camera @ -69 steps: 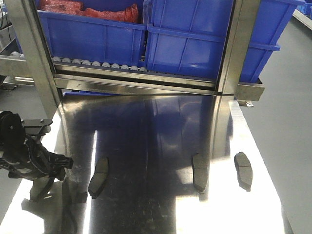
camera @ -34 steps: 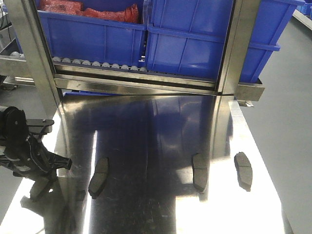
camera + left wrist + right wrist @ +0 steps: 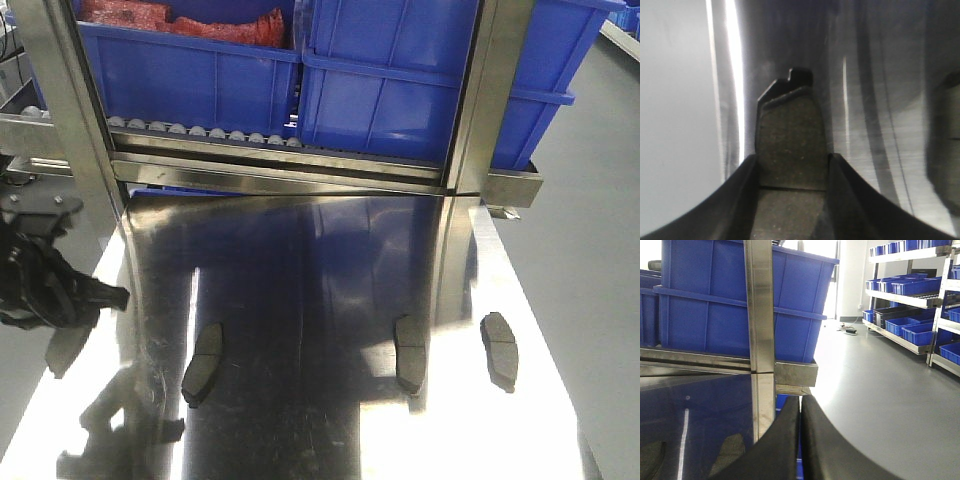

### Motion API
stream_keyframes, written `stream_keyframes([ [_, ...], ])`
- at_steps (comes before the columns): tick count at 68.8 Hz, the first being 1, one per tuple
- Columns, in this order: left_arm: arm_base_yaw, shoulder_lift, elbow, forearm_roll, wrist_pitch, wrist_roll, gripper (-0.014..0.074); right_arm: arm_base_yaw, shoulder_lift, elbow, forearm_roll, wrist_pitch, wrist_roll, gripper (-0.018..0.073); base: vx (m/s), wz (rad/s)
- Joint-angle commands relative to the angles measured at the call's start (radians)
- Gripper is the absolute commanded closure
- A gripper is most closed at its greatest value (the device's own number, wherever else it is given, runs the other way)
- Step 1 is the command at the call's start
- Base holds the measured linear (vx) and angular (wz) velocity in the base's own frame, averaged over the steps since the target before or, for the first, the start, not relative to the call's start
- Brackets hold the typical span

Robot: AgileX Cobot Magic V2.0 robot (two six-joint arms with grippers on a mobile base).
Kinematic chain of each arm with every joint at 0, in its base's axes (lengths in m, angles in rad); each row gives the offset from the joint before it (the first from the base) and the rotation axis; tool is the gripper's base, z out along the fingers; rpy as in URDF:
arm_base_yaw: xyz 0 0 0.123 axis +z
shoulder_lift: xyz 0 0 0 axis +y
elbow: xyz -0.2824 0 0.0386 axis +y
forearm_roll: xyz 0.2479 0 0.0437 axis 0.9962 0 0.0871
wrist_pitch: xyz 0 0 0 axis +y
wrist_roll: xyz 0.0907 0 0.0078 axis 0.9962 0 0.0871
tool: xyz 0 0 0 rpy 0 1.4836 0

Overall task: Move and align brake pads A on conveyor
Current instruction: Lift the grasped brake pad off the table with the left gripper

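Three brake pads A lie on the shiny steel tabletop [image 3: 300, 300]: one at the left [image 3: 203, 363], one right of the middle [image 3: 410, 352], one near the right edge [image 3: 500, 350]. A further brake pad [image 3: 68, 350] hangs at the table's left edge, with my left gripper [image 3: 62, 325] shut on it. In the left wrist view this pad [image 3: 790, 130] is pinched between both fingers of the left gripper [image 3: 792, 159], its cross groove showing just above the table. My right gripper [image 3: 800, 400] is shut with nothing in it and points past the table's far right corner. The conveyor is along the table's far side.
A steel rack [image 3: 300, 165] with small rollers carries blue bins [image 3: 400, 80] along the table's far side. Its uprights [image 3: 480, 100] stand at the far corners. Grey floor [image 3: 590, 250] lies right of the table. Shelves with blue bins [image 3: 910, 315] stand further off.
My left gripper has risen with the brake pad in it, from low over the table's left edge. The three pads on the table have not moved.
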Motion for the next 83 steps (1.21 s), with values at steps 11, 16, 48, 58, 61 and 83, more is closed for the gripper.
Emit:
stream_keyframes([
  [11,-0.004,-0.253,0.037,0.016,-0.094,-0.008,0.0603,-0.007,-0.012,0.01,-0.009,-0.073,-0.007,0.0571,0.0,0.0],
  [16,-0.004,-0.316,0.07,0.02,-0.116,-0.008,0.0603,-0.007,-0.012,0.01,-0.009,-0.073,-0.007,0.0571,0.0,0.0],
  [48,-0.004,-0.878,0.458,0.053,-0.392,-0.008,0.0603,-0.007,-0.012,0.01,-0.009,-0.073,-0.007,0.0571,0.0,0.0],
  [58,-0.004,-1.036,0.547,0.058,-0.406,-0.008,0.0603,-0.007,-0.012,0.01,-0.009,-0.072,-0.007,0.0571,0.0,0.0],
  [61,-0.004,-1.076,0.564,0.058,-0.406,-0.008,0.0603,-0.007,-0.012,0.01,-0.009,-0.072,-0.007,0.0571,0.0,0.0],
  [83,-0.004,-1.197,0.621,0.058,-0.417,-0.008,0.0603,-0.007,-0.012,0.01,-0.009,-0.072,-0.007,0.0571,0.0,0.0],
])
